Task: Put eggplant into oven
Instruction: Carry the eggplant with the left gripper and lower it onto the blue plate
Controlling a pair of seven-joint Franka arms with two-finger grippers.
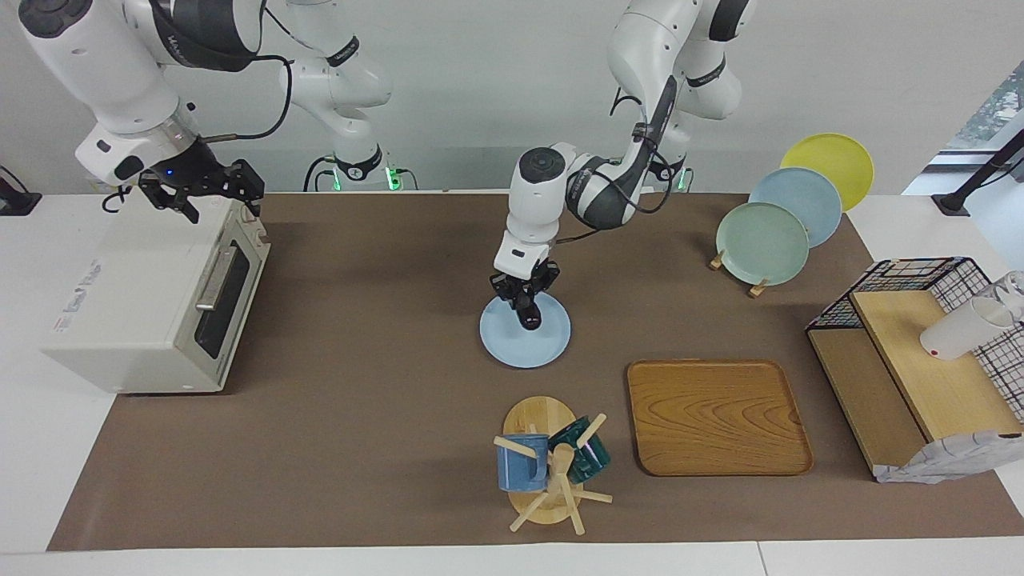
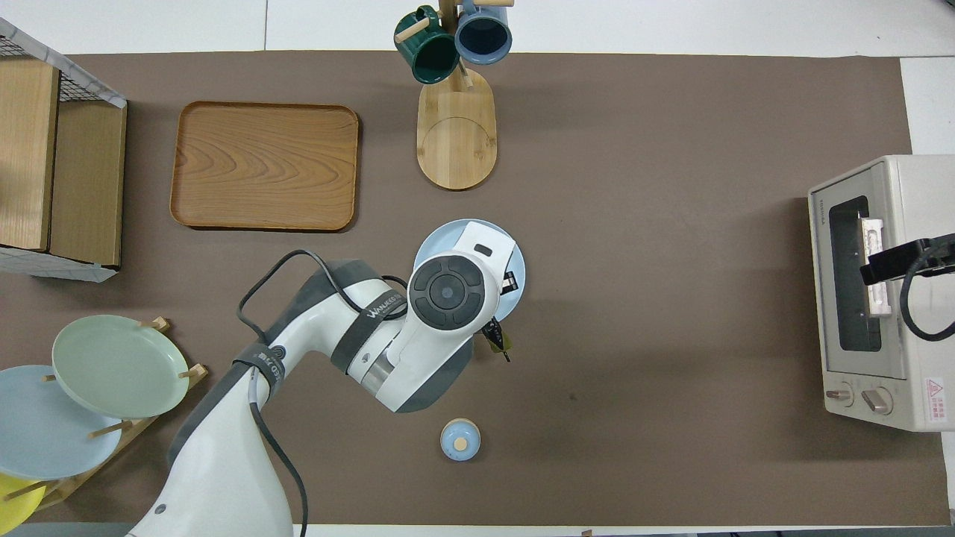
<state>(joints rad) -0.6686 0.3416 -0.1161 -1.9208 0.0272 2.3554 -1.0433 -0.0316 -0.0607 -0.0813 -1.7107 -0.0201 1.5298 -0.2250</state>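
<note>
Eggplant carried over the light blue plate; oven door shut.

Left gripper [image 1: 524, 298] pinches the dark glossy eggplant [image 1: 529, 314], its green stem cap toward the robots, above the light blue plate [image 1: 546, 346]. Mug tree [image 1: 552, 468] and wooden tray [image 1: 716, 416] lie farther out. Right gripper [image 1: 210, 190], fingers spread, hovers over the oven [image 1: 152, 296]; the table between plate and oven is bare.
</note>
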